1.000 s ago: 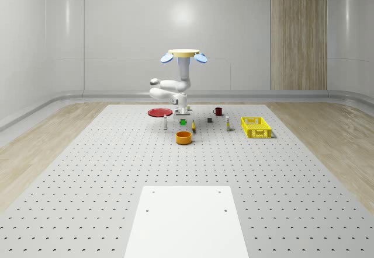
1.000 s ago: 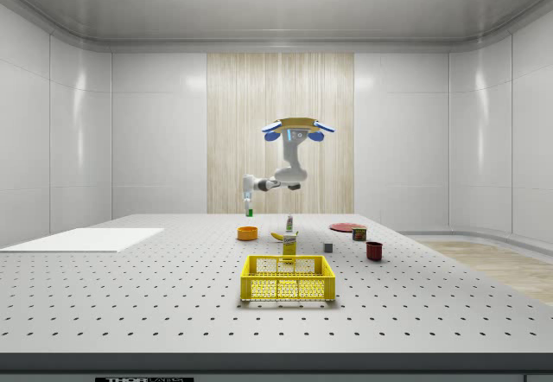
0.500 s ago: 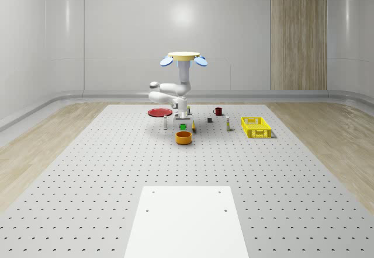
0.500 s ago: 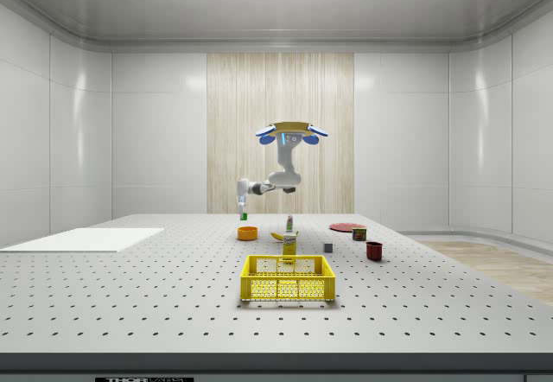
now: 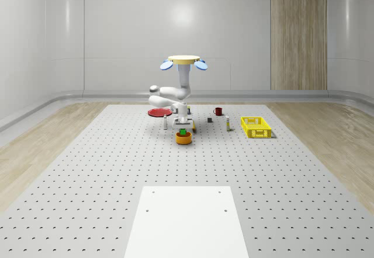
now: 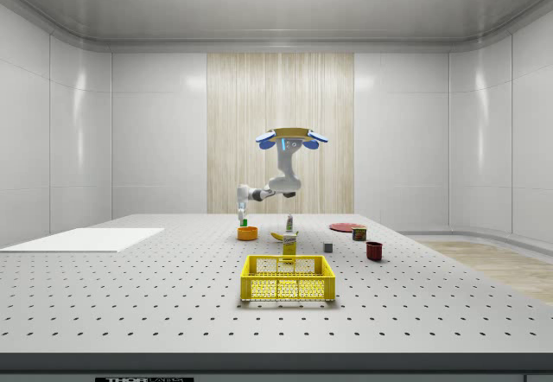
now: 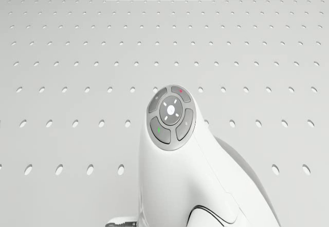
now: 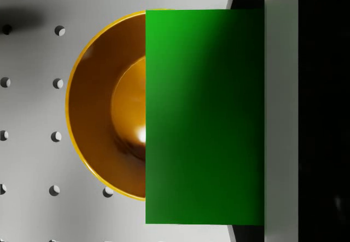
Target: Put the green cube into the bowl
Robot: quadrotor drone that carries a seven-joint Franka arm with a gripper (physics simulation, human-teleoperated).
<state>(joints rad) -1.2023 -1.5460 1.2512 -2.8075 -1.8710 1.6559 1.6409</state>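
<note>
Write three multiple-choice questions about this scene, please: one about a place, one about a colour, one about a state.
1. Where is the green cube?
A. on the red plate
B. just above the orange bowl, held in the jaws
C. inside the yellow basket

2. What colour is the basket on the table?
A. yellow
B. blue
C. black

3. What is the state of the drone?
A. resting on the white panel
B. lying tipped on the table
C. hovering in the air over the table, behind the bowl

Answers:
1 B: the wrist view shows the cube gripped directly over the bowl.
2 A: both outside views show a yellow basket.
3 C: the side view shows air beneath the drone.
</note>
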